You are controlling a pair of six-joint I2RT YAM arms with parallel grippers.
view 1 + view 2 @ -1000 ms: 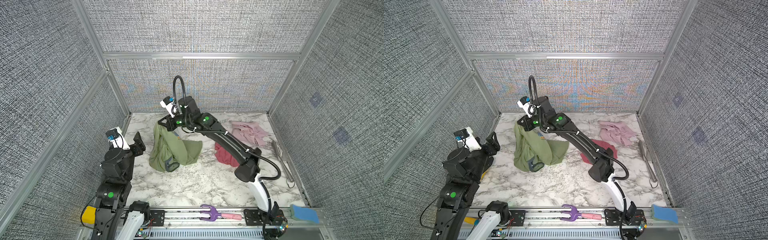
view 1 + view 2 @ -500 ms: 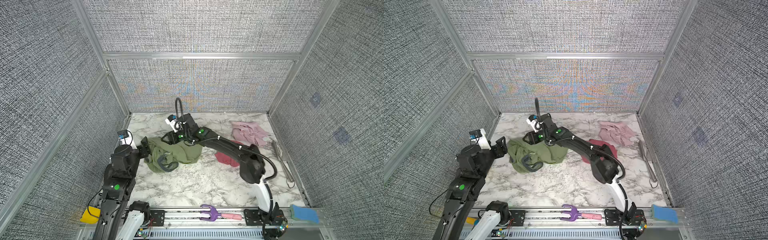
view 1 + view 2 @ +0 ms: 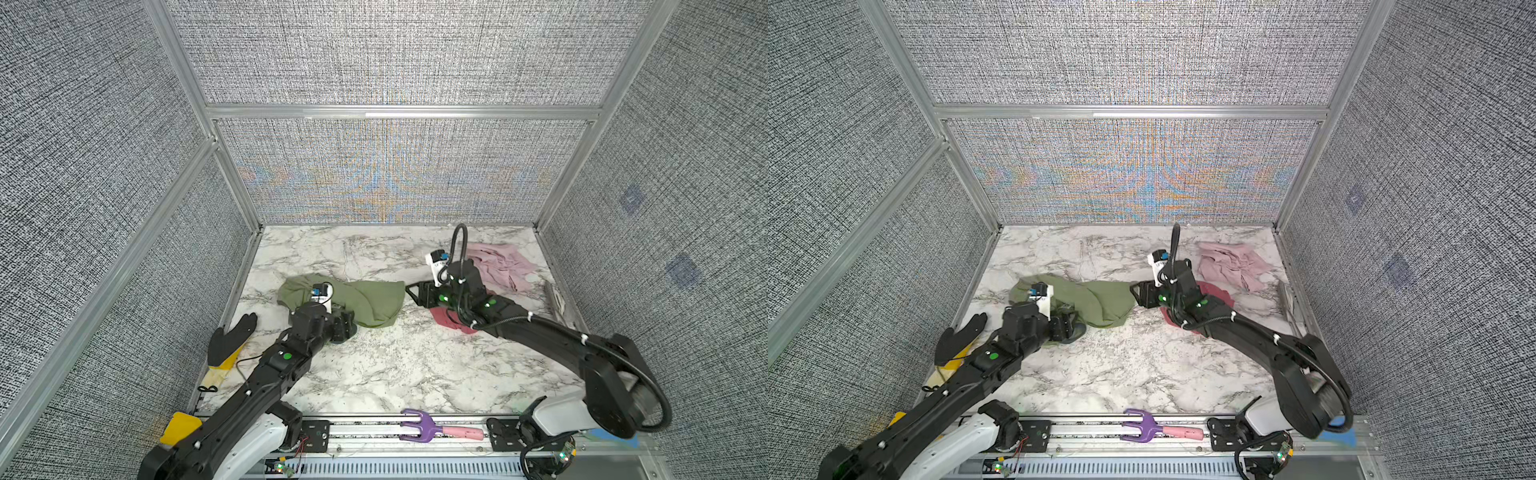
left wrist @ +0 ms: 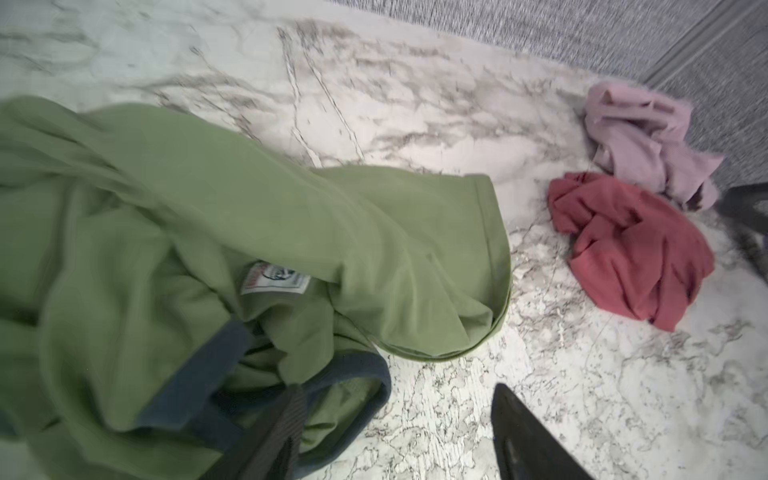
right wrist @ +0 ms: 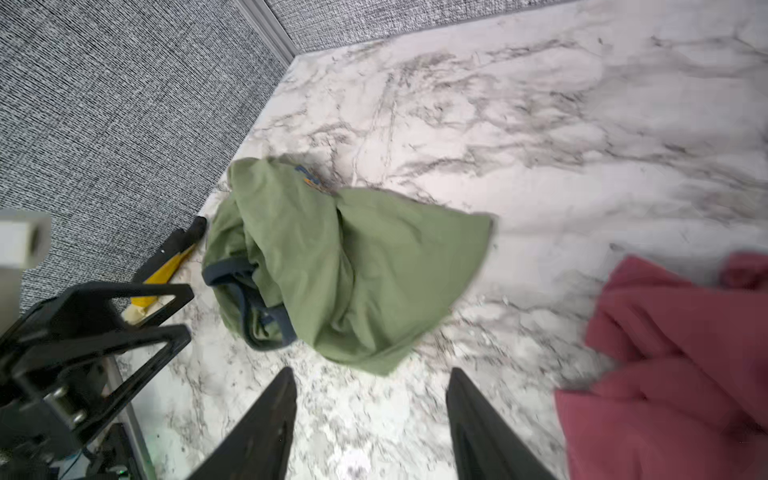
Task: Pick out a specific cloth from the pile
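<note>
Olive-green cloth, grey-blue trim: crumpled on the marble bench, left of centre, apart from the rose-red cloth and pale pink cloth.
Left claw: jaws apart, one finger over the trim, nothing gripped.
Right claw: jaws apart, empty, just beside the garment's right edge.

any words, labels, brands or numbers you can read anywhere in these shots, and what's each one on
No text here can be read with certainty.
Sewn-in white tag on the olive-green cloth: printed, but too blurred to read.
Orange and blue mark on that cloth: too blurred to tell if it is lettering.
Dark lettering on the white camera housing at the right arm's wrist: too small to read.
</note>
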